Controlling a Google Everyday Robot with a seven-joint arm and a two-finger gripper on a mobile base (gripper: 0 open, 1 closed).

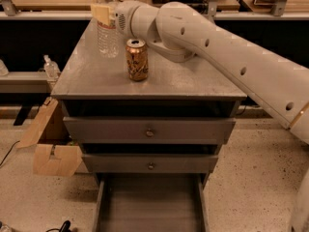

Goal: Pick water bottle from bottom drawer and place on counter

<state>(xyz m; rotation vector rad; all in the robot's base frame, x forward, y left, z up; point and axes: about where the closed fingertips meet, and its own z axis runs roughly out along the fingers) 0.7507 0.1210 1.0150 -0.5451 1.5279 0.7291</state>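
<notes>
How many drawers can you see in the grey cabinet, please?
3: the top drawer and middle drawer, both with knobs, and the bottom drawer, pulled open below them. The gripper is at the water bottle on the counter.

The gripper (105,14), matt tan and off-white plastic like the smooth arm (227,57), sits at the top of the clear ribbed plastic bottle (107,40) on the dull grey metal counter (193,79), beside a glossy orange-gold can (137,60), above the matt grey metal bottom drawer (149,207) and rough brown cardboard (52,151).
</notes>
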